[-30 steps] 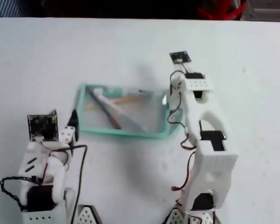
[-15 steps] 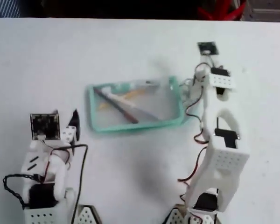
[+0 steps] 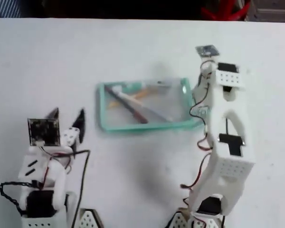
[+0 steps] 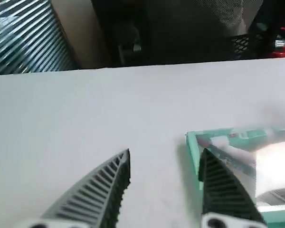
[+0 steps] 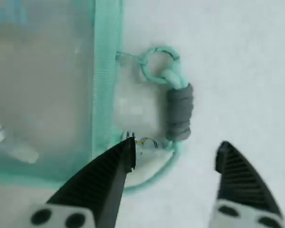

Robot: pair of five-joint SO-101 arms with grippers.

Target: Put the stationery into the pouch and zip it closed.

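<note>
Right gripper (image 5: 175, 154), fingers spread, hovers by pouch (image 5: 42, 80) cord (image 5: 179, 111).

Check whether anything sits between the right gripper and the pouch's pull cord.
Nothing visible does. The open right gripper hangs right above the teal pull cord and its grey toggle, at the end of the pouch.

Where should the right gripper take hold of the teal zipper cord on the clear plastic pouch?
Probably the grey tubular sleeve on the teal cord, from above. It lies flat on the table beside the clear pouch, just ahead of the open right gripper.
</note>
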